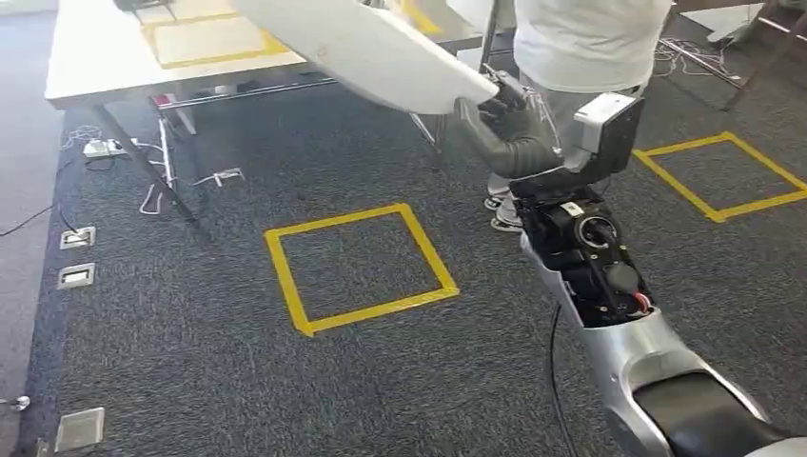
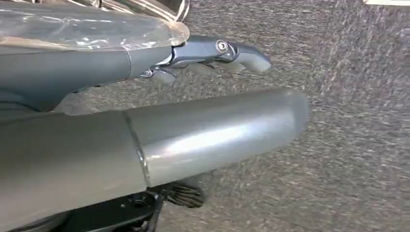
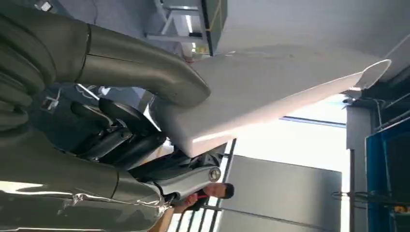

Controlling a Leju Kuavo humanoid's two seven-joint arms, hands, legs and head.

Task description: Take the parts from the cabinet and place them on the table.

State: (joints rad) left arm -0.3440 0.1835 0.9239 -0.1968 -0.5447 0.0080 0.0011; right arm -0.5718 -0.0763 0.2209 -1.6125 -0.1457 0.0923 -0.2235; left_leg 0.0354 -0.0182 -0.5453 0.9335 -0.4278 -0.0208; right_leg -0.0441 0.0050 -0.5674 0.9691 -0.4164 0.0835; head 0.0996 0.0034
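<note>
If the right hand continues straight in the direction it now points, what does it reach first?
The right hand grips a white panel and points up-left toward the table. The panel's far end would likely reach the table first, though depth is unclear.

Reached forward and up from the lower right of the head view with the silver right arm, dark open wrist housing uppermost, and gripped the near end of a large white panel (image 1: 371, 48) in the right hand (image 1: 504, 119), the thick grey thumb (image 3: 145, 67) lying across one face and the darker fingers (image 3: 121, 140) curled under the other. Hung low over the carpet with the left hand (image 2: 203, 53), the thick grey thumb and one slim finger stretched out straight, apart, and holding nothing.
</note>
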